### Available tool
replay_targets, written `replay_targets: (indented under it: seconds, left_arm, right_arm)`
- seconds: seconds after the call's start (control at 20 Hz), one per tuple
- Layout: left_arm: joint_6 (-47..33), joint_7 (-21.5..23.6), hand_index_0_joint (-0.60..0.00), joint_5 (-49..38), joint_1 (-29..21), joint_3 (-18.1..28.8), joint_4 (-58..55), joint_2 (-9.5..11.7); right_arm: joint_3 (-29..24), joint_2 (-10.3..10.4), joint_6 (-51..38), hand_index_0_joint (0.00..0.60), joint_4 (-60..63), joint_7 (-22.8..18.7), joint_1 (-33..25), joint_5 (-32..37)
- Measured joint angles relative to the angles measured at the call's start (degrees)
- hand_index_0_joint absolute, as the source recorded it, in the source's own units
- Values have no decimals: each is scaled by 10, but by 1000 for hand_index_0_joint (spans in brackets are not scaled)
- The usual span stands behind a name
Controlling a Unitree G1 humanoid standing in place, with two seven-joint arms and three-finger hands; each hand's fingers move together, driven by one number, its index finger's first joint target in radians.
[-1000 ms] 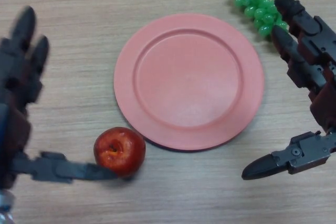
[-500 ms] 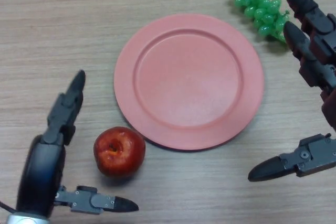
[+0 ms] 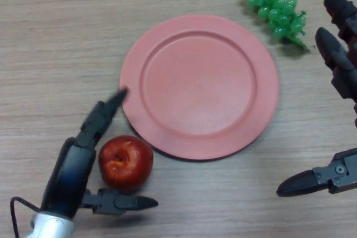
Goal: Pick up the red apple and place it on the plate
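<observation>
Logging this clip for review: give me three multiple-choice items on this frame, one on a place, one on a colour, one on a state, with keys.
1. Where is the apple?
A. on the plate
B. on the table by the plate's near-left rim
C. beside the grapes

2. What colour are the grapes?
A. purple
B. red
C. green

3. How is the left hand placed?
A. fingers and thumb spread on either side of the apple, not closed on it
B. flat on the plate
C. holding the grapes

Key:
1 B: the apple lies on the wood just off the plate.
2 C: the bunch is bright green.
3 A: the fingers reach past the apple's left side, the thumb lies below it.

The right hand shows open at the right edge.
</observation>
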Motion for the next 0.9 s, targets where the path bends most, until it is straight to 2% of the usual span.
replay_targets:
  seconds: [0.05,0.15,0.3,0.4,0.5,0.65,0.75,0.9]
  left_arm:
    - [-1,-1,-600,40,6,-9,0,10]
    - [-8,-1,-600,87,10,-10,7,12]
    - [11,-25,-600,87,25,-11,-31,12]
    - [74,-47,-600,87,23,-15,-93,12]
    - [107,-59,-600,87,-13,-15,-133,11]
    - [151,-64,-600,80,-120,-12,-136,7]
    - [228,-55,-600,-7,-183,-20,-119,-5]
    - [271,-41,-600,-49,-241,-61,-45,-7]
  right_arm:
    - [0,2,0,0,0,-1,5,1]
    - [-9,2,0,0,2,-2,6,16]
    - [-11,2,0,0,5,-15,1,18]
    - [-10,2,0,0,3,-24,-3,18]
    - [-10,2,0,0,-1,-27,-3,18]
    - [-8,2,0,0,-4,-39,-4,19]
    - [-8,2,8,0,-9,-47,-8,20]
    - [-8,3,17,0,-25,-62,-12,21]
